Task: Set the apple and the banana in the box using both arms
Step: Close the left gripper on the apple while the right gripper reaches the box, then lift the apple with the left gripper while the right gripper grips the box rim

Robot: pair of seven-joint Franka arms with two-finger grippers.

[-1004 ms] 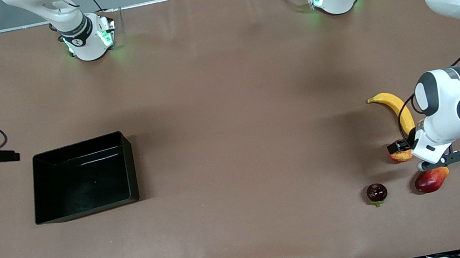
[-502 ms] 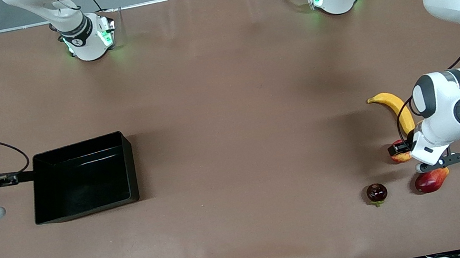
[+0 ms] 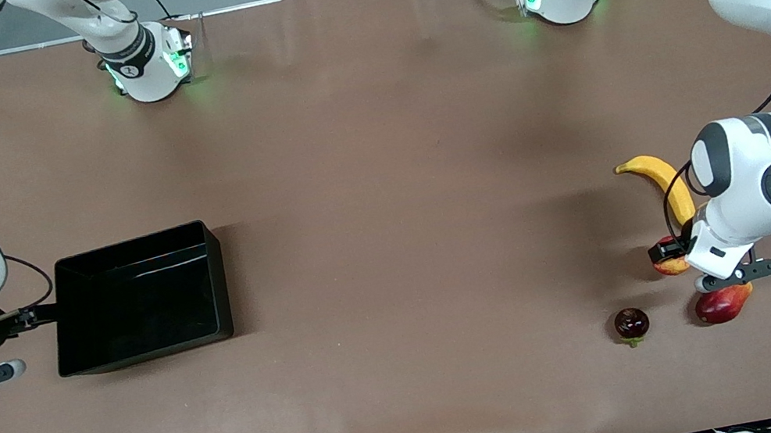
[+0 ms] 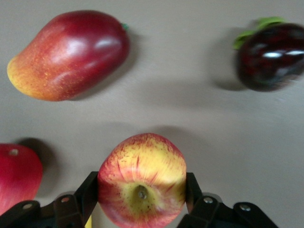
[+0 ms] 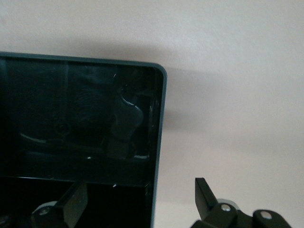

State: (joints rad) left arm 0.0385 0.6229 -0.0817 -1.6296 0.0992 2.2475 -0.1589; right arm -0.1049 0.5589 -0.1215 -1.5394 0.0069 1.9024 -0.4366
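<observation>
The apple (image 3: 672, 267), red with yellow streaks, sits toward the left arm's end of the table. My left gripper (image 3: 665, 252) is shut on it; in the left wrist view both fingers press the sides of the apple (image 4: 141, 185). The yellow banana (image 3: 661, 180) lies just farther from the camera than the apple, partly hidden by the left arm. The black box (image 3: 122, 251) stands toward the right arm's end. My right gripper (image 3: 49, 312) is open above the box's end wall (image 5: 159, 142), one finger over each side.
A red-orange mango (image 3: 722, 304) and a dark red fruit with a green tip (image 3: 631, 324) lie nearer the camera than the apple. The left wrist view also shows part of a plain red fruit (image 4: 16, 175) beside the apple.
The right arm has swung in from the table's end, bringing its gripper down toward the box's end wall. The left gripper has closed on the apple and has barely shifted.
</observation>
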